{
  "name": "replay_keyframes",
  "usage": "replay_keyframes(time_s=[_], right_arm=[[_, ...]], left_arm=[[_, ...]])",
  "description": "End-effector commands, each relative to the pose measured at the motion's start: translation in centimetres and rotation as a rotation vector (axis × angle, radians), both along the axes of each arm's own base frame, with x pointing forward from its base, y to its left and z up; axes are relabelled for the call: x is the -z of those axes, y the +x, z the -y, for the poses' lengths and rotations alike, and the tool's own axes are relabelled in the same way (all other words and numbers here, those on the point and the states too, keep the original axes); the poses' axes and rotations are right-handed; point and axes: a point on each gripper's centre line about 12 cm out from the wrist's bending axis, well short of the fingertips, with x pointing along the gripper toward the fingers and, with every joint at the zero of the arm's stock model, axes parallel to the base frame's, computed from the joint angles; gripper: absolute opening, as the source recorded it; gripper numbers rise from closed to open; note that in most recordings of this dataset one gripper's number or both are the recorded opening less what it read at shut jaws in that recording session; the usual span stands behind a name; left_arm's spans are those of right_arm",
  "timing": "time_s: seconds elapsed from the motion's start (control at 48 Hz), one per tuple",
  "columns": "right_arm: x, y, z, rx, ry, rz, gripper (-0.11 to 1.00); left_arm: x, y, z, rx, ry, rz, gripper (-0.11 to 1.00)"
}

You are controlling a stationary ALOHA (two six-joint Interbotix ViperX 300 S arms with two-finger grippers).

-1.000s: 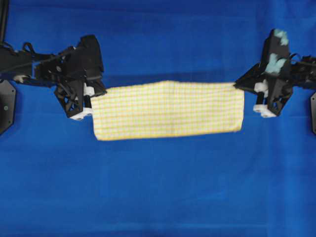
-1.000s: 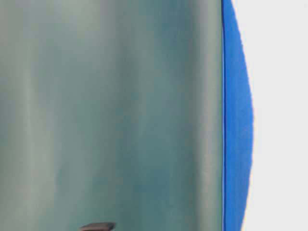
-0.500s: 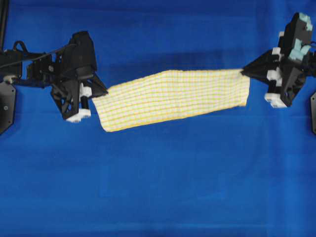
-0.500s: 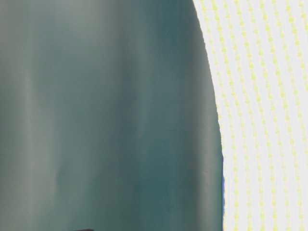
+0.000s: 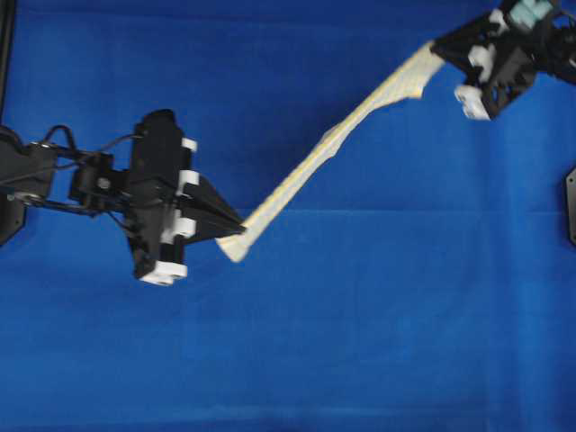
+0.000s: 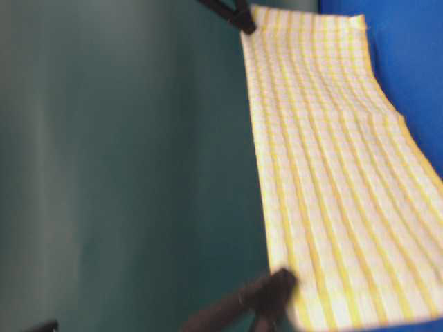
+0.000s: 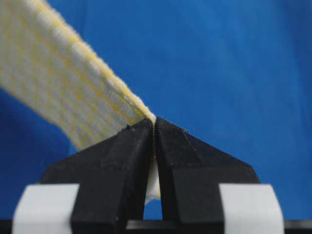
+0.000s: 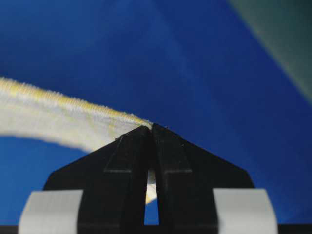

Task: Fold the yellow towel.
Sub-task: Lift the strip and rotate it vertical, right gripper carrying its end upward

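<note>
The yellow towel (image 5: 324, 148), white with fine yellow checks, hangs taut in the air between both grippers and shows almost edge-on from overhead, running diagonally from lower left to upper right. My left gripper (image 5: 241, 231) is shut on the yellow towel's lower-left corner (image 7: 141, 113). My right gripper (image 5: 436, 47) is shut on its upper-right corner (image 8: 131, 119), near the far right edge of the table. In the table-level view the yellow towel (image 6: 332, 180) hangs as a broad sheet, with one gripper's dark fingers (image 6: 239, 15) at its top corner and another's (image 6: 266, 294) at its bottom corner.
The blue table covering (image 5: 360, 324) fills the overhead view. A black base part (image 5: 570, 207) sits at the right edge and the left arm's base (image 5: 13, 193) at the left edge. A grey-green wall (image 6: 118, 166) fills the left of the table-level view.
The right gripper rose toward the far right corner and the left gripper came nearer and rightward. The towel turned from lying flat and broad to a thin diagonal strip seen edge-on.
</note>
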Motion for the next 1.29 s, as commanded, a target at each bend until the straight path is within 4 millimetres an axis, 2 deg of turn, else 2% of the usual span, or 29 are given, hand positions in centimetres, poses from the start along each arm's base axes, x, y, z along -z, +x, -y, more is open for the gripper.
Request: replay_keyframes(time_s=[0.0,0.333,0.563,0.729,0.896,1.167,1.271], right_arm=[[-1.5,1.0,1.8,0.025,-0.041,0.034,0.02],[-2.2,4.0,5.3,0.027,-0.088,0.006,0.02],[-2.4,5.0,6.6,0.027,-0.107,-0.004,0.02],[-2.5,5.1,6.6,0.025,-0.111,-0.005,0.02],[-2.3,5.0,6.6,0.026,-0.109,-0.009,0.02],[0.0,5.5,6.9,0.023,-0.079,-0.048,0.02],[0.2,5.8,7.1,0.021,-0.079,-0.048,0.02]], left_arm=[[-1.7,2.1,1.0,0.022,-0.004,0.055,0.01],[-3.2,10.6,2.5,0.042,0.021,0.123,0.01],[-3.1,14.2,3.1,0.065,0.065,0.154,0.01],[-2.7,15.1,2.9,0.07,0.088,0.153,0.01],[-1.0,15.2,2.4,0.061,0.093,0.119,0.01],[1.7,15.2,2.2,0.056,0.095,0.103,0.01],[2.5,14.9,1.9,0.048,0.096,0.101,0.01]])
